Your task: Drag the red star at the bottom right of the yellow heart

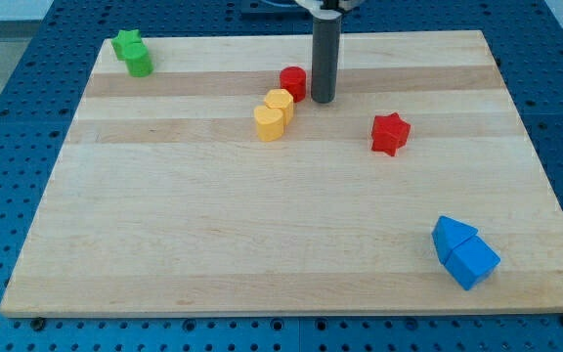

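- My end effector is a straight dark rod with no jaws, so it holds nothing; my tip [323, 100] rests on the pale wooden worktop [262, 235] near the view's top, a little right of centre.
- Just to the view's left of my tip stands a small red cylinder block [292, 82]; I cannot tell whether the two touch or only sit very close.
- The red star block [390, 133] lies to the view's lower right of my tip, clearly apart from it, flat on the worktop with bare wood all around it.
- The yellow heart block [270, 123] sits to the view's lower left of my tip, below the red cylinder block.
- A second yellow block [281, 102], whose shape I cannot make out for certain, presses against the yellow heart block on its upper right side and sits just beside the red cylinder block.
- The red star block lies well to the view's right of the yellow heart block, at roughly the same height in the view.
- Two green blocks [133, 53] sit together at the view's top left corner, their shapes hard to read.
- Two blue blocks [464, 251] lie touching each other near the view's bottom right corner.
- A blue perforated surface [8, 147] surrounds the worktop.
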